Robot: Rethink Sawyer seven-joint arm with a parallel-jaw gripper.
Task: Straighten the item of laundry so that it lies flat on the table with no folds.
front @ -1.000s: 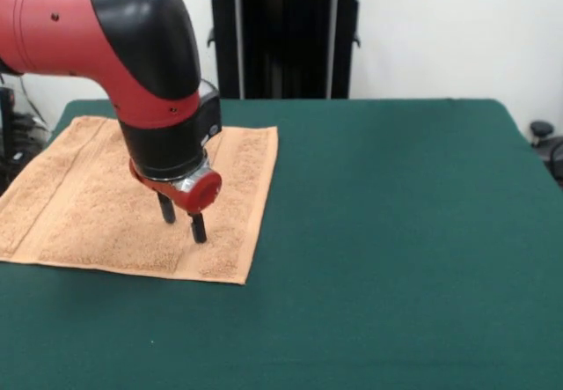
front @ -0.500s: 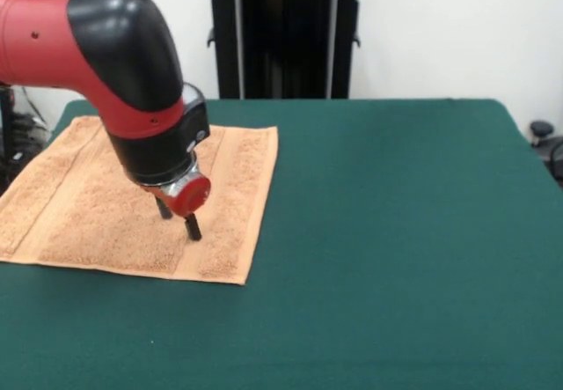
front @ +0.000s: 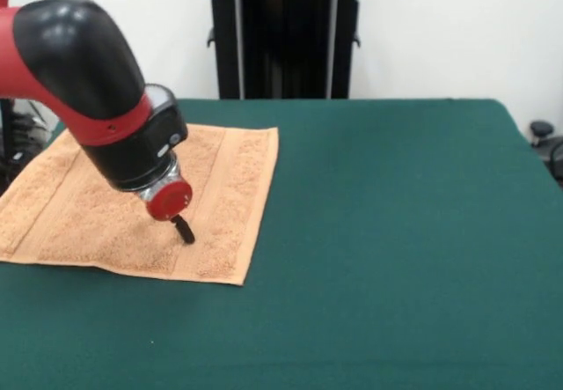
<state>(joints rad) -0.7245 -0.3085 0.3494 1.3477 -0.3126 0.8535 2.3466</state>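
The item of laundry [front: 230,187], a peach terry towel, lies spread on the left part of the green table [front: 396,231]. Its left side runs to the picture's edge. A flat band shows along its right side and no fold is visible. My gripper [front: 176,225] hangs over the towel's near right part, tilted, low over the cloth. One black fingertip [front: 184,231] shows at the terry surface; the other is hidden behind the red wrist cap. Nothing is held.
The red and black arm [front: 79,73] covers the towel's far left part. A black stand [front: 286,33] rises behind the table's far edge. A dark object [front: 541,131] sits off the right edge.
The gripper has barely moved over the towel but the wrist has turned, so one of the two spread fingers is now hidden. The towel has not moved.
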